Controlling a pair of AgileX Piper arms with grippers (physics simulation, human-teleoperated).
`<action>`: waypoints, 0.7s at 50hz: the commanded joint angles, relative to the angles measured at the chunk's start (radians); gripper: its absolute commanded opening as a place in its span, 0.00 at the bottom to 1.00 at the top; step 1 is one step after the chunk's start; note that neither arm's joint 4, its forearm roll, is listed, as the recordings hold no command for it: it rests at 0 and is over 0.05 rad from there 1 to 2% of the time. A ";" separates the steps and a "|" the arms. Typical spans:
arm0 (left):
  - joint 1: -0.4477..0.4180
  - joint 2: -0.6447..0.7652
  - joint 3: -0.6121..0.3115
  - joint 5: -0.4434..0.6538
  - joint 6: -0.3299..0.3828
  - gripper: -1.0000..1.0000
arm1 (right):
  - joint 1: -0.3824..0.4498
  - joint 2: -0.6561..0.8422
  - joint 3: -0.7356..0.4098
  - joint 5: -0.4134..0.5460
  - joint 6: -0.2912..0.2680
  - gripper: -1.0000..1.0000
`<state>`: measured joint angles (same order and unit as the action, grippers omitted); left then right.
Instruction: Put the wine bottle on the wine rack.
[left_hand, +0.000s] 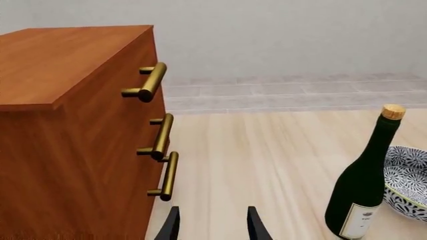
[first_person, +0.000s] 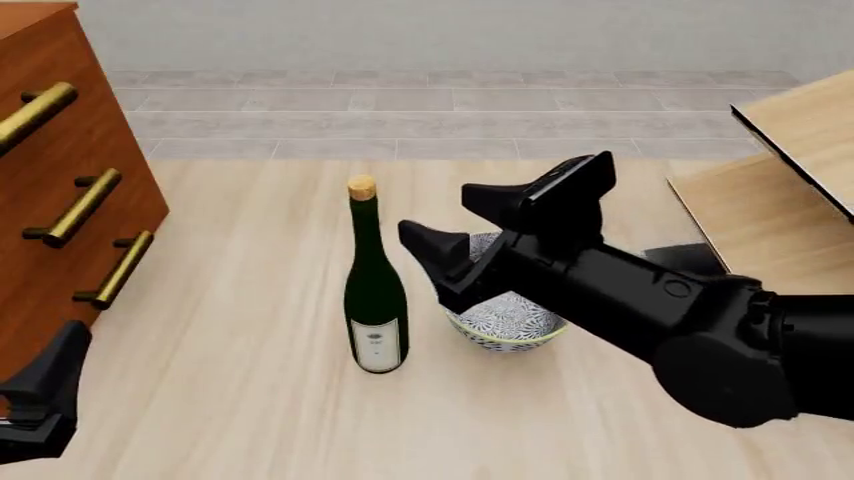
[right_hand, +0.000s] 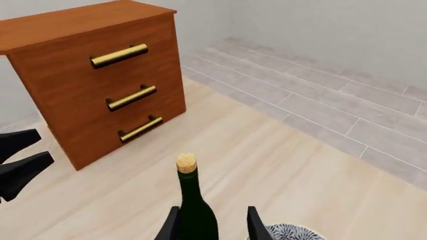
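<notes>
1 wine bottle (first_person: 375, 300), 1 bowl (first_person: 506, 322), 1 cabinet (first_person: 54, 200) with 3 handles
Right gripper (first_person: 445, 225) spread open beside upright bottle; left gripper (left_hand: 212, 223) parted, empty; wine rack (first_person: 787, 170) at right

Brightness: even, bright, flat simulator light in all views.
Shadows: faint or none, even under the tall dark green glass wine bottle (first_person: 375, 296).
Glare: soft sheen on the brass cylindrical drawer handles (left_hand: 152, 82).
Sharpness: crisp; edge distortion seemingly slight.

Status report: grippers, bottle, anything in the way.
Right gripper open, beside upright wine bottle. Left gripper open, idle near cabinet. Bowl beside bottle. Wine rack far right.
</notes>
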<state>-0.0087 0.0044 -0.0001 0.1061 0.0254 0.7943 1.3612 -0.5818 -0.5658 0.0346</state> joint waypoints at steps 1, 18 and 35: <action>0.006 -0.002 0.000 0.003 0.001 1.00 | 0.018 0.042 -0.032 -0.014 0.002 1.00; 0.017 -0.003 0.000 0.004 0.000 1.00 | 0.052 0.087 -0.069 -0.028 0.008 1.00; 0.024 -0.003 0.000 0.008 -0.003 1.00 | 0.061 0.159 -0.114 -0.039 0.004 1.00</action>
<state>0.0096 0.0012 -0.0001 0.1126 0.0242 0.8509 1.4816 -0.6711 -0.5995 0.0401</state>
